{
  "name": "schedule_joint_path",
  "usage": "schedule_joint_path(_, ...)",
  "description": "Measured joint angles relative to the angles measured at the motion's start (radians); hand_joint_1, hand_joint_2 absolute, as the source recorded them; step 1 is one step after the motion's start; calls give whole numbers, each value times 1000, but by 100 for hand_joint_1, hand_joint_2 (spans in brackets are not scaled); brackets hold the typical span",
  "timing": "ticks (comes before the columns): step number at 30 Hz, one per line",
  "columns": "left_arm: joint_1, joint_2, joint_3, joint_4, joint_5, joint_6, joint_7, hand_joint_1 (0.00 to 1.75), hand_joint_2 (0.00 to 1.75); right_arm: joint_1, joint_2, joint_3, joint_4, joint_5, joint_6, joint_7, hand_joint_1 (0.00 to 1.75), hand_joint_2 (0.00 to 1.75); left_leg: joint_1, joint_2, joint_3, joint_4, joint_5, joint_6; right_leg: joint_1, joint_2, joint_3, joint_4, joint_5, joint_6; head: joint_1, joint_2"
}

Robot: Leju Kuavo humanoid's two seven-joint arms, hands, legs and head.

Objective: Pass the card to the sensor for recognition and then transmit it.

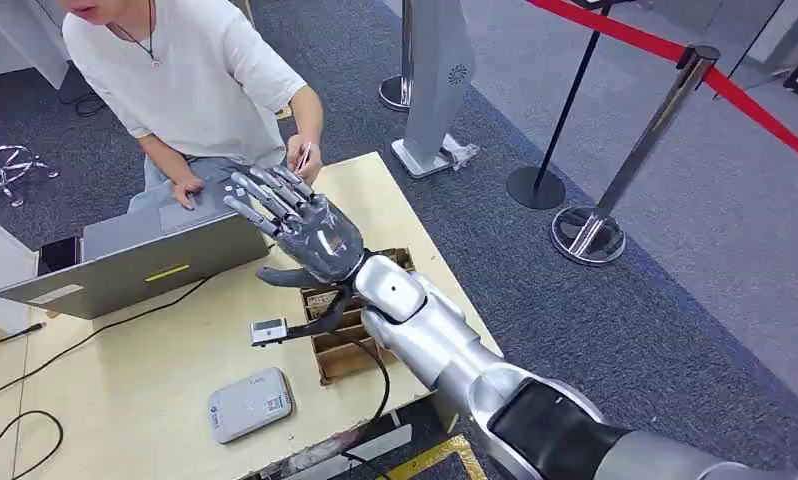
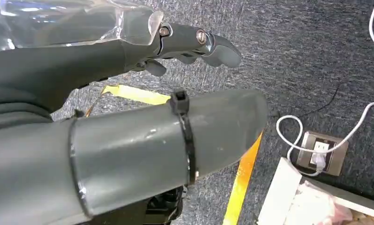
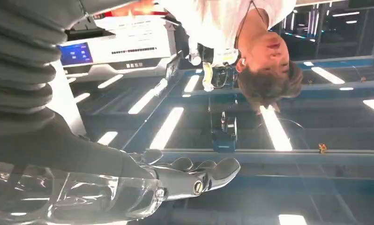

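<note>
The card (image 1: 303, 156), as far as you could tell, was the thin pale slip pinched in the person's hand (image 1: 314, 167) at the far edge of the table (image 1: 125, 380). It was too small to be sure of, and it was in neither of the robot's hands.

Your right hand (image 1: 300, 225) was stretched out just in front of that hand. Its fingers were straight and spread and it held nothing, and the right wrist view showed the same flat, empty fingers (image 3: 208, 171). Your left hand (image 2: 190, 42) hung low over the carpet, loosely extended and also empty.

Below the right forearm sat a wooden box (image 1: 340, 355). The small head on a dark stalk (image 1: 268, 331) just beside it was your own right wrist camera, and a flat grey reader (image 1: 250, 403) lay nearer you. You could not tell from these views whether that reader was the sensor. An open laptop (image 1: 145, 250) stood to the left, under the person's other hand.

The risks lay in the handover. If the right hand closed off-centre on so thin a card, the card could slide between the spread fingers and drop into the box or onto the laptop. If the fingers closed too soon, they could catch the person's fingers. Swinging back toward the reader with the forearm this low could snag the cables on the table.
</note>
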Motion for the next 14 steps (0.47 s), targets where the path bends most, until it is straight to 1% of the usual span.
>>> schedule_joint_path(4,0,0,0,0,4,0,-3,0,0,0,20,-38,1,-49,0,-71,0,0,0,0,0,0,0,0,0,0,0,0,0,0,0,0)
schedule_joint_path(8,0,0,0,0,8,0,-5,0,0,0,44,-86,14,-132,0,-154,0,0,0,0,0,0,0,0,0,0,0,0,0,0,0,0)
schedule_joint_path(11,0,0,0,0,15,0,-9,0,0,0,58,-103,38,-263,0,-222,0,0,0,0,0,0,0,0,0,0,0,0,0,0,0,0)
schedule_joint_path(12,0,0,0,0,18,0,-11,0,0,-1,58,-99,52,-351,0,-238,0,0,0,0,0,0,0,0,0,0,0,0,0,0,0,0)
schedule_joint_path(14,1,0,1,0,23,0,-16,0,0,0,57,-66,68,-526,16,-236,0,0,0,0,0,0,0,0,0,0,-1,0,0,0,0,0)
